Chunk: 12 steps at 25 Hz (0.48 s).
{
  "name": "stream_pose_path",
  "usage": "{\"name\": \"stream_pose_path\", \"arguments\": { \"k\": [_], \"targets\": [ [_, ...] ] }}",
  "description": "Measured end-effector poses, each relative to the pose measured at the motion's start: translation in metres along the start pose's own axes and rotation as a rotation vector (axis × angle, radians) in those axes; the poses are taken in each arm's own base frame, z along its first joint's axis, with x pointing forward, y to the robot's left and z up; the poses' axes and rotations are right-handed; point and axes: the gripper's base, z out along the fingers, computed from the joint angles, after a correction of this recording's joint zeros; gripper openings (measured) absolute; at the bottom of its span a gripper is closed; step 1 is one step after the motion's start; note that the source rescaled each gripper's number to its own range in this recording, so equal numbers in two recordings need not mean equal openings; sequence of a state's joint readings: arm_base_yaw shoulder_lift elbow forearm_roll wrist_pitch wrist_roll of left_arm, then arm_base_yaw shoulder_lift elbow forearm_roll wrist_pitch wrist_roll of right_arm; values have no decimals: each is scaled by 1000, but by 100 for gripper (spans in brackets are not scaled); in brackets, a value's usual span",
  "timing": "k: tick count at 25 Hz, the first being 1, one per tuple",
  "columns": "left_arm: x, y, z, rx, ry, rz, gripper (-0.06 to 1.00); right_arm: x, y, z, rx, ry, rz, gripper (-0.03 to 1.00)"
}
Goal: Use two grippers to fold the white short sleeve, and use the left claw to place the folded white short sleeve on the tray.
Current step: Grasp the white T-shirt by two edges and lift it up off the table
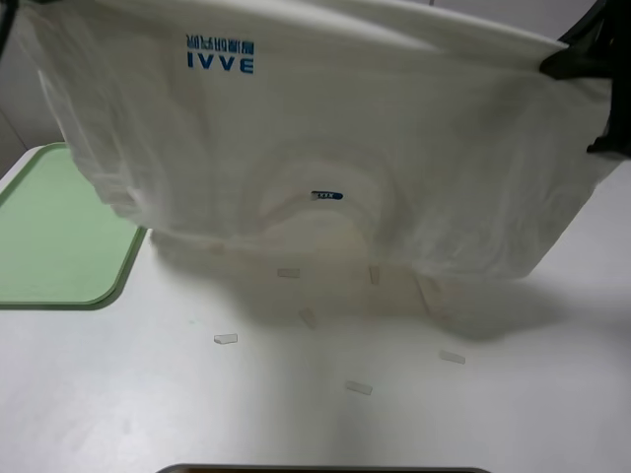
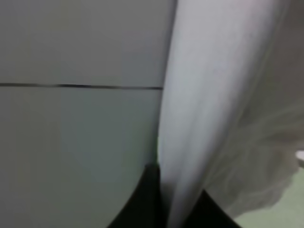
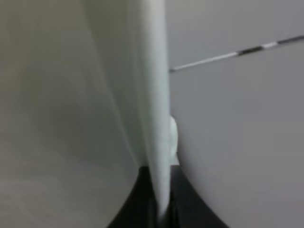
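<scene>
While each clenches the white short sleeve [image 1: 394, 148], the left hand [image 2: 175, 209] sits nearer the tray [image 1: 49, 236]; the right hand [image 3: 161, 204] (far corner) farther off.

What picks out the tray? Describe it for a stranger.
Find the white T-shirt held up over the white table. Below its left end, at the table's left edge, lies the tray. It is the only pale green thing, flat with a rounded corner, unlike the tiny pale scraps.
</scene>
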<state>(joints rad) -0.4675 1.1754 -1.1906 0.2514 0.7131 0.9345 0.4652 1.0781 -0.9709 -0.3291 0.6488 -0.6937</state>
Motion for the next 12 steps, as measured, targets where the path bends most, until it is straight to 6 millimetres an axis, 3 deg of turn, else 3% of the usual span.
{"name": "stream_pose_path", "arguments": {
  "k": [7, 12],
  "targets": [
    [-9, 26, -34, -60, -36, -32, 0, -17, -46, -50, 51, 6, 81, 0],
    [-11, 34, -52, -47, -38, -53, 0, -22, -63, -75, 59, 0, 121, 0]
  ]
}}
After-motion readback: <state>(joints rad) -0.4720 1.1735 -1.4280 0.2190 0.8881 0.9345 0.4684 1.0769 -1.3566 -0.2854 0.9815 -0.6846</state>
